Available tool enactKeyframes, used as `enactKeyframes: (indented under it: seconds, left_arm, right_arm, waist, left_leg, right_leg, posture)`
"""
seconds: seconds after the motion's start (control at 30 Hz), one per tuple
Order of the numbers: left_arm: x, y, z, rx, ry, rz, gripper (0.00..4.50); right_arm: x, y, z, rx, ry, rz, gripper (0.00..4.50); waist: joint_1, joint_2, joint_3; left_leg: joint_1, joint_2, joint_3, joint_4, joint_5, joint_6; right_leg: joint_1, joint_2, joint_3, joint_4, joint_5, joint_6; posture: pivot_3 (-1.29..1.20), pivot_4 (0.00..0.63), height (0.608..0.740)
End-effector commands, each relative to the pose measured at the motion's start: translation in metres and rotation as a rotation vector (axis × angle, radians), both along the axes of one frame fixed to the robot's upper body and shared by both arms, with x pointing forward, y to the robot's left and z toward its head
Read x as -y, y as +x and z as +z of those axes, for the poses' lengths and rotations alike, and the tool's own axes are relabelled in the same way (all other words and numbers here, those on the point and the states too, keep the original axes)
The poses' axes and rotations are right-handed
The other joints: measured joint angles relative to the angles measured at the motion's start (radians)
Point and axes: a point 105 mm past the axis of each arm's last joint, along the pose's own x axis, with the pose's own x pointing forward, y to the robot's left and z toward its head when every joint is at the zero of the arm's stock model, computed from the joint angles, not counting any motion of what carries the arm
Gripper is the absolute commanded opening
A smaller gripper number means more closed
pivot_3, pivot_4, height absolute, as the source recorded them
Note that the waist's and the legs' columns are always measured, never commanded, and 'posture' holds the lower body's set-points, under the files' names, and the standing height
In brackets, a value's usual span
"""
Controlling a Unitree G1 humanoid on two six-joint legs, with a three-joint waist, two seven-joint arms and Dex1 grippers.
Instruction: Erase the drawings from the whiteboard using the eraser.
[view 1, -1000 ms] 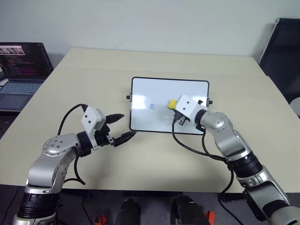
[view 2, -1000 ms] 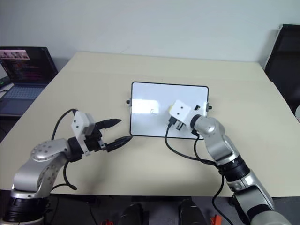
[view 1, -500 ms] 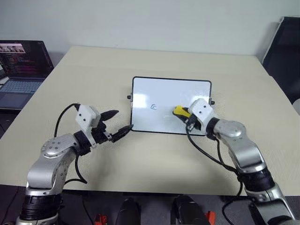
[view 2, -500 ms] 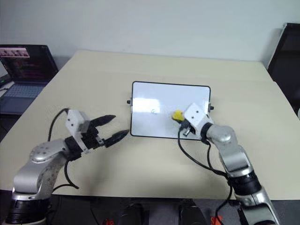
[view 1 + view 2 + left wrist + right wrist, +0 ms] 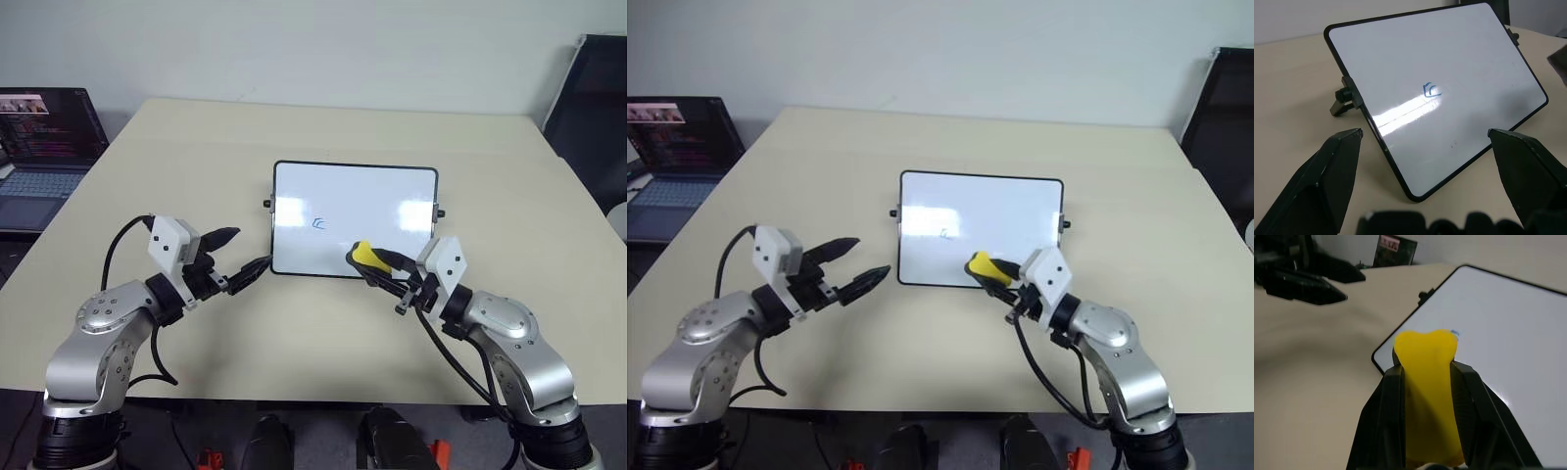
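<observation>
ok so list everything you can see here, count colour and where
whiteboard: one, white with thin black frame, middle of the table
drawing: one small blue mark, left-centre of the board
eraser: one, yellow, held over the board's near edge
table: one, beige, under everything
laptop: one, dark, screen lit, far left beside the table
screen: one, black, far right
left hand: one, black fingers open, just left of the board's near left corner
right hand: one, black fingers shut on the eraser, at the board's near edge
</observation>
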Motion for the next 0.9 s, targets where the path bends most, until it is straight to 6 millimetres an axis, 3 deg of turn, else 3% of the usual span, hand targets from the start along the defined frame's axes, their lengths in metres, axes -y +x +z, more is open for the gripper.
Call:
enactKeyframes:
  seconds: [0.03,0.37,0.53,0.67,0.77,0.9]
  left_arm:
    - [-0.005,-0.003,0.018,0.063,0.004,0.01,4.5]
    - [-0.006,-0.01,0.017,0.057,0.023,0.056,4.5]
    - [-0.01,-0.007,0.014,0.056,0.078,0.096,4.5]
    - [-0.016,-0.002,0.014,0.066,0.095,0.123,4.5]
    - [-0.015,0.0,0.017,0.068,0.12,0.122,4.5]
    - [-0.009,0.004,0.022,0.077,0.133,0.105,4.5]
  right_arm:
    - [-0.007,-0.002,0.008,0.045,0.016,0.036,0.97]
    - [-0.009,0.007,0.005,0.064,-0.028,0.036,0.97]
    - [-0.017,0.022,0.011,0.122,-0.089,0.01,0.97]
    - [-0.038,0.054,0.015,0.222,-0.273,-0.05,0.97]
    - [-0.054,0.071,0.027,0.271,-0.311,-0.058,0.97]
    - [-0.065,0.096,0.029,0.295,-0.413,-0.103,0.97]
  waist:
    - [0.0,0.0,0.0]
    - [0.001,0.0,0.0]
    - [-0.002,0.0,0.0]
    - [-0.004,0.0,0.001]
    - [-0.003,0.0,0.001]
    - [0.003,0.0,0.001]
  left_leg:
    - [0.0,0.0,0.0,0.0,0.0,0.0]
    - [0.0,0.0,0.0,-0.001,0.0,0.0]
    - [0.0,0.0,0.0,0.0,0.0,0.0]
    - [0.0,0.0,0.0,0.0,0.0,0.0]
    - [0.0,0.0,0.001,-0.001,0.0,0.0]
    - [-0.001,0.0,0.0,-0.002,0.0,0.0]
  right_leg:
    - [0.0,0.0,0.0,0.0,0.0,0.0]
    - [0.0,0.0,0.0,0.0,-0.001,0.001]
    - [0.0,0.0,0.0,0.0,0.0,0.0]
    - [-0.001,0.0,0.0,0.0,0.0,0.0]
    - [-0.001,0.0,0.0,0.001,0.0,0.0]
    - [-0.001,0.0,-0.001,0.0,0.003,0.004]
  posture:
    - [0.0,0.15,0.74]
    - [0.0,0.15,0.74]
    - [0.0,0.15,0.74]
    - [0.0,0.15,0.74]
    - [0.0,0.15,0.74]
    - [0.0,0.15,0.74]
